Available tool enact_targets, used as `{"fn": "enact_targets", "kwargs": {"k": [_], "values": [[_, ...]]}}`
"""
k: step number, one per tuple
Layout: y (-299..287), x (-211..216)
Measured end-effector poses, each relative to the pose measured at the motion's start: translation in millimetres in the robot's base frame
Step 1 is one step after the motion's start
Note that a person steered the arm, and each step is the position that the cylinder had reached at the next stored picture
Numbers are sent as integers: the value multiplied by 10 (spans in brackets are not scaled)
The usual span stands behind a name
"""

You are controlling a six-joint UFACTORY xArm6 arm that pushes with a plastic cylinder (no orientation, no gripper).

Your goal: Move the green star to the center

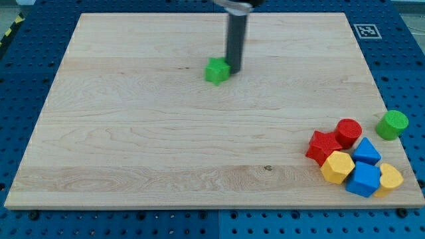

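My tip (235, 70) sits right against the green star (216, 70), on its right side in the view. It's just a bare rod, holding nothing.

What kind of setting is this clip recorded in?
Likely a robotics lab bench: a wooden board on a blue perforated table, a fiducial marker, and my tip touching the green star.

Looks down at a steep slant from beyond the near edge of the wooden board (133, 153), facing its far edge, which shows narrower than the near one. Close enough that the board nearly fills the view, blue pegboard (405, 73) showing at left and right. Single view only; nothing shared.
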State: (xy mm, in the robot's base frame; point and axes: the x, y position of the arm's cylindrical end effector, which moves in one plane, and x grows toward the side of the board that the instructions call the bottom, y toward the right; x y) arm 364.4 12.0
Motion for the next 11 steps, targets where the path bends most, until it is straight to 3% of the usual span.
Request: {"fn": "enact_targets", "kwargs": {"k": [1,2,3,4,5,6,7,8,9,11], "values": [[347,9],[686,301],[310,560],[-238,519],[-741,64],[-808,123],[-582,475],[-95,370],[33,13],[-1167,-462]]}}
